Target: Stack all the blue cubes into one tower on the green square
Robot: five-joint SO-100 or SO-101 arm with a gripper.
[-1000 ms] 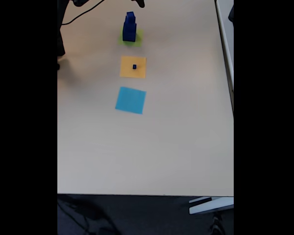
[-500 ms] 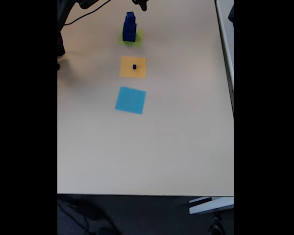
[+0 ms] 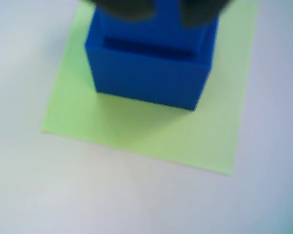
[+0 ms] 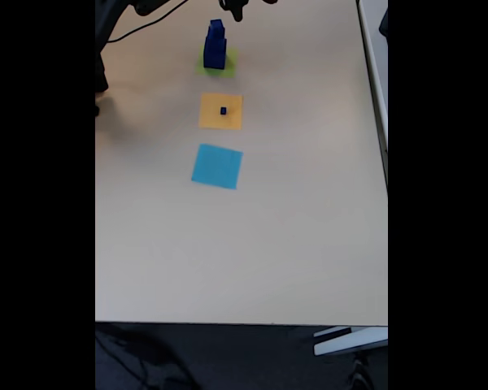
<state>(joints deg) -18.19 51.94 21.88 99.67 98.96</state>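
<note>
A tower of blue cubes stands on the green square at the far end of the table in the fixed view. In the wrist view the tower sits toward the far side of the green square, with a smaller cube set on the large bottom one. My gripper hovers just above it, its dark blurred fingertips apart and holding nothing. In the fixed view the gripper is at the top edge, just right of the tower. One tiny blue cube rests on the orange square.
A light-blue square lies nearer the camera than the orange one. A black cable and dark arm parts occupy the far left. The table's right edge and front edge bound a wide beige surface.
The dark gripper parts at the top edge have shifted slightly to the right. The tower and the tiny cube have not moved.
</note>
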